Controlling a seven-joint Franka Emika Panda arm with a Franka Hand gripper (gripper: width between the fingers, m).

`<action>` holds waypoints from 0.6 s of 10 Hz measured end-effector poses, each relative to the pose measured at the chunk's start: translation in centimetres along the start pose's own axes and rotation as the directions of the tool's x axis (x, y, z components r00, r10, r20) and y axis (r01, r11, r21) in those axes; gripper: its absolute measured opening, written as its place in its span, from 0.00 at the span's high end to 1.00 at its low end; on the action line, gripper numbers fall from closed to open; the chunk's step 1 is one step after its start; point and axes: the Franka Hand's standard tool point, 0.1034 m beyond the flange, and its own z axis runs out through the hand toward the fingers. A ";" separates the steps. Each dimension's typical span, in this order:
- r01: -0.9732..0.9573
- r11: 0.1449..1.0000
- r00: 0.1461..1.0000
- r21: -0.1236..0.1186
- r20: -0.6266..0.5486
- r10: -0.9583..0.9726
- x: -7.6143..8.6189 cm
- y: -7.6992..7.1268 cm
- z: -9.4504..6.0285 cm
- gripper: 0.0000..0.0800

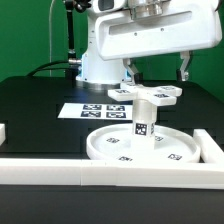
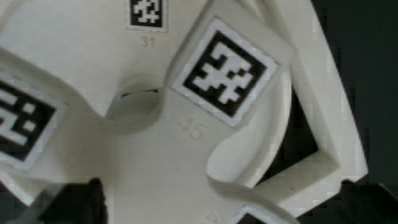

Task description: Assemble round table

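Observation:
The large rimmed disc point(image 1: 172, 150) lies flat near the front of the table. The short post point(image 1: 143, 122) stands upright in its middle, with a square marker on its side. The cross-shaped piece point(image 1: 150, 96) rests on top of the post. My gripper point(image 1: 157, 74) hangs just above the cross-shaped piece with its fingers spread wide to either side, open. In the wrist view the cross-shaped piece point(image 2: 178, 120) fills the picture with its markers. My gripper point(image 2: 205, 205) shows only dark fingertips point(image 2: 68, 205) at the corners, apart from the piece.
The marker board point(image 1: 88, 110) lies flat behind the disc. White border rails run along the front point(image 1: 100, 172), beside the disc on the exterior view's right point(image 1: 212, 148), and at its left edge point(image 1: 3, 130). The robot base point(image 1: 95, 60) stands at the back.

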 end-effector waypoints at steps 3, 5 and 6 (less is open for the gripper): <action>0.385 0.922 0.923 -0.034 0.047 -0.383 -0.7 0.1 0.1 0.19; 0.498 0.866 0.867 -0.035 0.054 -0.496 -0.6 0.4 0.1 0.19; 0.584 0.811 0.811 -0.031 0.059 -0.581 -0.6 0.5 0.1 0.19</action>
